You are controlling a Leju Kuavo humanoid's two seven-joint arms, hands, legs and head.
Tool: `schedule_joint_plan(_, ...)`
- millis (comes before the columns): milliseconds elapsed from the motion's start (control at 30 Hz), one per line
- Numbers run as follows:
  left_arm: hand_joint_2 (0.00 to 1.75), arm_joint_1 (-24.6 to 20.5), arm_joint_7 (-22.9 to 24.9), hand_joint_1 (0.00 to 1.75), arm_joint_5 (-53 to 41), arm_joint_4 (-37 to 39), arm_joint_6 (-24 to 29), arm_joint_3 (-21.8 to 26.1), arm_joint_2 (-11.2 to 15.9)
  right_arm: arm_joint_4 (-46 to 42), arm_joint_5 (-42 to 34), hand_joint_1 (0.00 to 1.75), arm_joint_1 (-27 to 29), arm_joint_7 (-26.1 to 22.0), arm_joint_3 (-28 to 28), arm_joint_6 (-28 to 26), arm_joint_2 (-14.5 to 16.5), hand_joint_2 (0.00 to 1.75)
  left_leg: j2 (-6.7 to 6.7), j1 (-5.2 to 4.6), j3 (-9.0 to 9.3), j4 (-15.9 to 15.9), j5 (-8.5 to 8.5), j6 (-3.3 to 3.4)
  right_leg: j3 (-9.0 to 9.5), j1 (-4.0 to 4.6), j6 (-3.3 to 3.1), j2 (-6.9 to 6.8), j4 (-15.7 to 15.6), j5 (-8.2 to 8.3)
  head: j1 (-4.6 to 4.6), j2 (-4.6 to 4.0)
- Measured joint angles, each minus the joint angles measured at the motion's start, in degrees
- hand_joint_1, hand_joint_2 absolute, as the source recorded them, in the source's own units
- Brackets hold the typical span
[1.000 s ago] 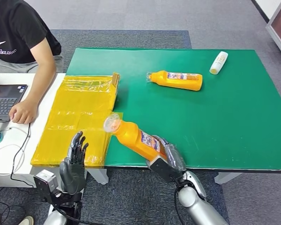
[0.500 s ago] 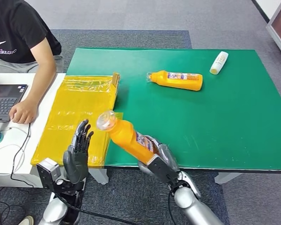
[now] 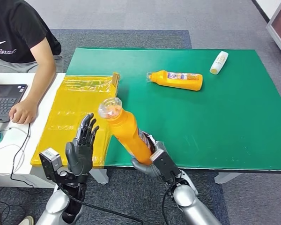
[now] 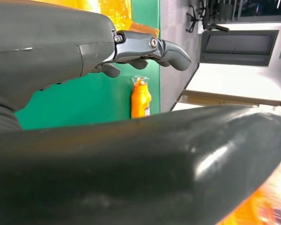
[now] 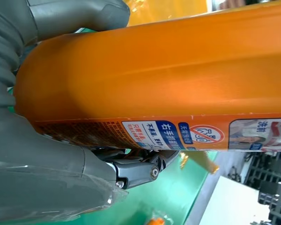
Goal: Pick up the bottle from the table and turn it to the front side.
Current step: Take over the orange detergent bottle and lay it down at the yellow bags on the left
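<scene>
Your right robot hand holds the orange bottle tilted above the near counter edge; its wrist view reads the label. Left robot hand spread wide.

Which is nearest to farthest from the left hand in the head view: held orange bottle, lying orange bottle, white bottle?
From the left hand:
1. Held orange bottle, just to its right, in the right hand.
2. Lying orange bottle, mid-table, farther back.
3. White bottle, far right corner of the green table.
</scene>
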Motion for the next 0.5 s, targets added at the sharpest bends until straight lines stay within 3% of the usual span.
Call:
schedule_joint_plan(267,0.0,-2.21,0.45,0.0,-0.24,0.59,-0.17,-1.07,0.1,-2.26,0.97,1.73,0.2,-0.04,1.13,-1.16,-0.01,1.75,0.0,0.0,0.0,0.0,0.01,-0.01,-0.01,0.0,0.0,0.0,0.0,0.0,0.0,0.0)
schedule_joint_plan(500,0.0,-4.88,1.28,0.0,-1.22,0.84,-0.88,-2.78,0.48,-2.14,0.37,1.49,0.56,0.44,1.94,-1.01,-0.01,1.75,0.0,0.0,-0.01,0.0,0.01,0.0,-0.01,0.0,0.0,0.0,0.0,0.01,0.01,0.0)
